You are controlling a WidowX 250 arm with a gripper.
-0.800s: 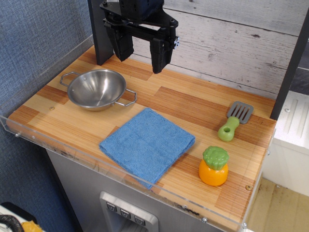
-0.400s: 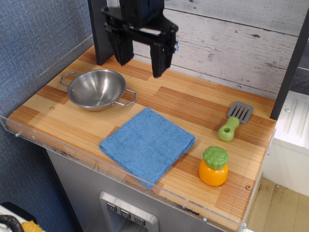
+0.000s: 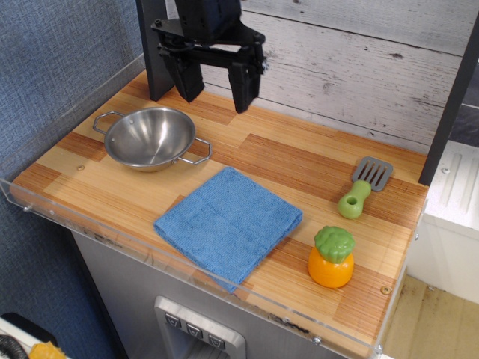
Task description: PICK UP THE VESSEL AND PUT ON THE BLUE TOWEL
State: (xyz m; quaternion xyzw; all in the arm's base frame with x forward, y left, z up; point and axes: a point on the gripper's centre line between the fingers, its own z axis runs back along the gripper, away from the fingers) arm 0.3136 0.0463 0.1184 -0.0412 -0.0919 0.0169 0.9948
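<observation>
- One gripper (image 3: pixel 215 93) hangs above the back of the counter, its two dark fingers spread apart with nothing between them, so it is released and empty.
- One steel bowl (image 3: pixel 150 137) sits on the wooden counter (image 3: pixel 299 161) at the left, upright, with two thin wire handles, one toward the back left and one toward the front right.
- One blue towel (image 3: pixel 227 223) lies flat near the front edge, just beside the bowl on its right and front; the two look close but not touching.
- The step in hand, as I judge it, is reaching for the bowl: the gripper is up and to the right of it, not yet over it.
- To do it well, come down over the rim or a wire handle with the fingers straddling the thin metal, and close only once one finger is inside and one outside.
- The polished steel will likely slip, so lift straight and slowly, keeping the bowl level.
- Carry it clear of the towel's raised fold before lowering onto the middle.
- Also on the counter: one green-handled spatula (image 3: pixel 362 187) and one orange toy fruit (image 3: pixel 331 257) with a green top, both well apart at the right.
</observation>
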